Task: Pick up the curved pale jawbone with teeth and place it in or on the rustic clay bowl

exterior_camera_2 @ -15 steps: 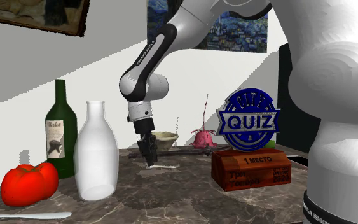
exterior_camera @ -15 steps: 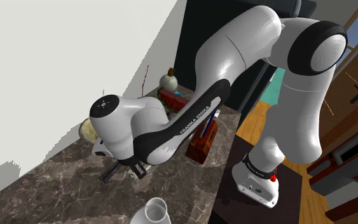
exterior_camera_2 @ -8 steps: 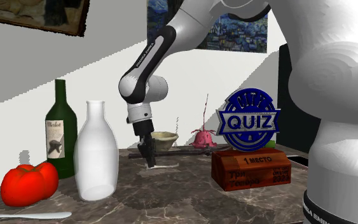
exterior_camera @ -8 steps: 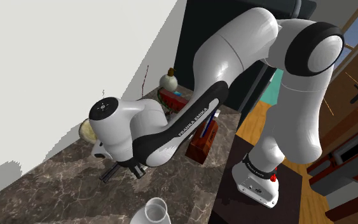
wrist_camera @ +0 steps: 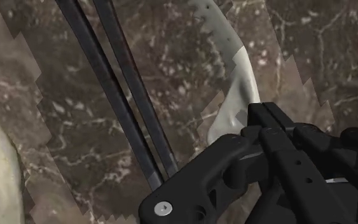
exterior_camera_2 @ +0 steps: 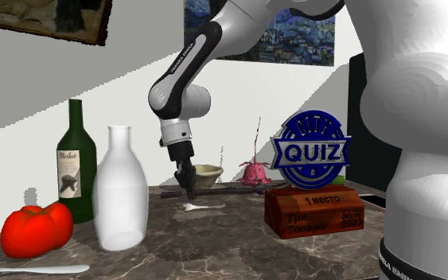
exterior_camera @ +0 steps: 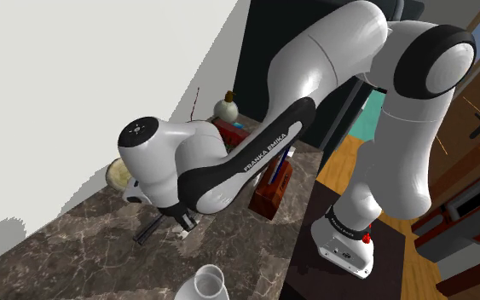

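Jawbone [exterior_camera_2: 200, 206], pale and curved, is seen low against the dark marbled surface [exterior_camera_2: 238, 239] in the second exterior view. The gripper [exterior_camera_2: 188, 186] is poised just above it at about 11 o'clock. In the wrist view the toothed edge is plainly shown, but one end of the bone is hidden behind the black jaws. Whether they are closed on it or merely stand beside it cannot be told.

The clay bowl [exterior_camera_2: 207, 174] stands near, at about 12 o'clock from the bone in that exterior view, beyond a pair of dark rods [wrist_camera: 107, 89] laid across the surface.

The grasp-and-lift step is judged to be in hand. If the hold is good, a lift clear of the rods and a short carry over the bowl's rim are called for. If not, the jaws must be brought down around the bone again.
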`<action>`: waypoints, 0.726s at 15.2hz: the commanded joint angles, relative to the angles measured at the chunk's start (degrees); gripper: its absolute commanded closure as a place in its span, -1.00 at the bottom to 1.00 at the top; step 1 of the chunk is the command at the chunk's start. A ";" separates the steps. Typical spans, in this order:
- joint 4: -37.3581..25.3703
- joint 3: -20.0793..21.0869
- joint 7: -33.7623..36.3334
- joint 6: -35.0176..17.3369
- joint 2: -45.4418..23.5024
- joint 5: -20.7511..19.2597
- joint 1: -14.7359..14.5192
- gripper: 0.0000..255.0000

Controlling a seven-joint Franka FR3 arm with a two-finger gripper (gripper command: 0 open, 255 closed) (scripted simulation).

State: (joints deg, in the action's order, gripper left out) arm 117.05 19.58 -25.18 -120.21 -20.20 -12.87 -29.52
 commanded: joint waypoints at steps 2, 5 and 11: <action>9.90 1.10 -5.94 -11.09 6.66 1.74 3.15 -1.00; 33.36 2.76 -42.49 -42.85 19.59 26.94 9.28 -1.00; 32.33 2.65 -38.95 -48.01 13.20 21.90 9.61 -1.00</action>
State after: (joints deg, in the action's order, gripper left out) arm 149.37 22.43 -64.48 -167.11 -6.05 9.71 -19.76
